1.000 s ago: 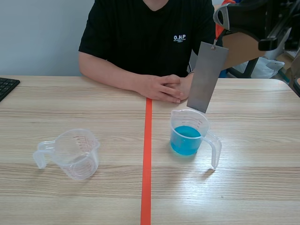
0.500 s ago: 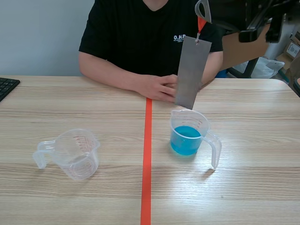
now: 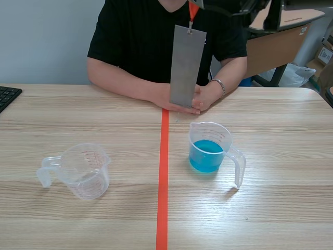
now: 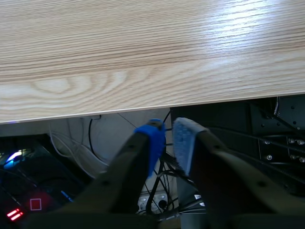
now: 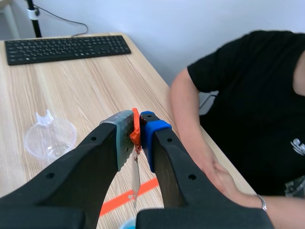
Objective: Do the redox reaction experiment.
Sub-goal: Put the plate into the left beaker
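A grey metal plate (image 3: 186, 66) hangs upright by an orange tab (image 3: 193, 10) high over the red tape line, in front of the person's hands. My right gripper (image 5: 137, 136) is shut on that tab, and the plate (image 5: 136, 177) hangs edge-on below its fingers. Right of the line stands a clear beaker of blue liquid (image 3: 208, 151), below and to the right of the plate. An empty clear beaker (image 3: 83, 169) (image 5: 50, 138) stands on the left. My left gripper (image 4: 167, 143) is off the near table edge with its pads almost together and nothing between them.
A person sits across the table with clasped hands (image 3: 192, 99) resting right behind the plate. A black keyboard (image 3: 8, 95) (image 5: 64, 47) lies at the far left edge. The red tape line (image 3: 163, 177) runs down the table's middle.
The right arm has carried the hanging plate up and to the left, from above the blue beaker's rim to over the tape line. Both beakers stay put.
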`<state>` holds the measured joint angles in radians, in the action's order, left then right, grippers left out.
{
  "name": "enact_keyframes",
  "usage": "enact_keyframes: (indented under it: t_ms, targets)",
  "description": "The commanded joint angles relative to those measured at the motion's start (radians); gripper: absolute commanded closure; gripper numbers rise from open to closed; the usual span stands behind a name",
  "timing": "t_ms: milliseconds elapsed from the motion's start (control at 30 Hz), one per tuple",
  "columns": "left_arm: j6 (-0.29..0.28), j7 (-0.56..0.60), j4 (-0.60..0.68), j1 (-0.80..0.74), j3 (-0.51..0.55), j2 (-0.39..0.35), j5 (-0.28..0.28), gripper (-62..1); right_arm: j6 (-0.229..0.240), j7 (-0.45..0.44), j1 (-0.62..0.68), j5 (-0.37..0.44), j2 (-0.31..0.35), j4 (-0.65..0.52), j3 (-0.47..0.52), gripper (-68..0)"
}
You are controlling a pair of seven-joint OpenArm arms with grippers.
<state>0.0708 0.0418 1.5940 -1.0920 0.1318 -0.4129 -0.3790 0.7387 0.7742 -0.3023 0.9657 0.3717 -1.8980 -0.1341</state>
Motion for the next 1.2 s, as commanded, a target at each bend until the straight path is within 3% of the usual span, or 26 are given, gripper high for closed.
enact_keyframes:
  t_ms: [0,100,167,433,833,1167]
  targets:
    - [-0.002,0.014,0.006,-0.01,0.005,0.002,0.0,-25.4,0.007,0.0,-0.037,0.004,-0.018,-0.012,-0.018,-1.7]
    - [-0.002,0.014,0.006,-0.01,0.005,0.002,0.0,-40.2,0.007,0.024,-0.067,-0.002,-0.061,-0.012,-0.054,-1.7]
    - [-0.002,0.014,0.006,-0.01,0.005,0.002,0.0,-46.5,0.007,0.032,-0.085,-0.023,-0.09,-0.012,-0.082,-1.7]
    - [-0.002,0.014,0.006,-0.01,0.005,0.002,0.0,-62.1,0.007,0.038,-0.138,-0.103,-0.219,-0.006,-0.195,-1.7]
    - [-0.002,0.013,0.006,-0.01,0.005,0.002,0.0,-62.3,0.007,0.043,-0.15,-0.205,-0.38,0.076,-0.341,-1.7]
    - [0.015,0.013,0.006,-0.01,0.005,0.002,0.0,-62.3,0.007,0.04,-0.149,-0.26,-0.447,0.138,-0.423,-1.7]
